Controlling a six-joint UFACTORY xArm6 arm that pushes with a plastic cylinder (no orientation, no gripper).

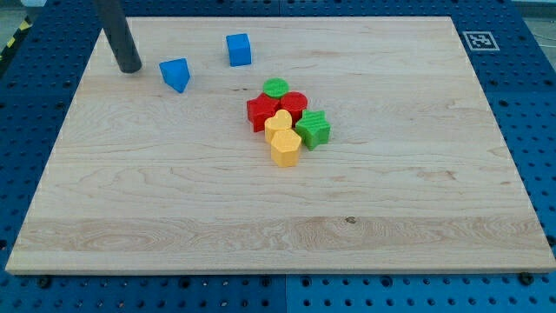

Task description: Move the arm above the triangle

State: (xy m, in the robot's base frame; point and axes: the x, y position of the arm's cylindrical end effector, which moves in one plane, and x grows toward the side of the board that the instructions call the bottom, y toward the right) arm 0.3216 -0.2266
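The blue triangle block (175, 74) lies near the view's top left of the wooden board (174, 209). My tip (129, 68) rests on the board just to the left of the triangle, a short gap apart. A blue cube (239, 49) sits to the right of the triangle, nearer the view's top.
A cluster sits near the board's middle: a green round block (275, 87), two red blocks (261, 111) (294, 104), a green star-like block (313, 129), and two yellow blocks (278, 123) (285, 147). A marker tag (479, 40) is at the top right corner.
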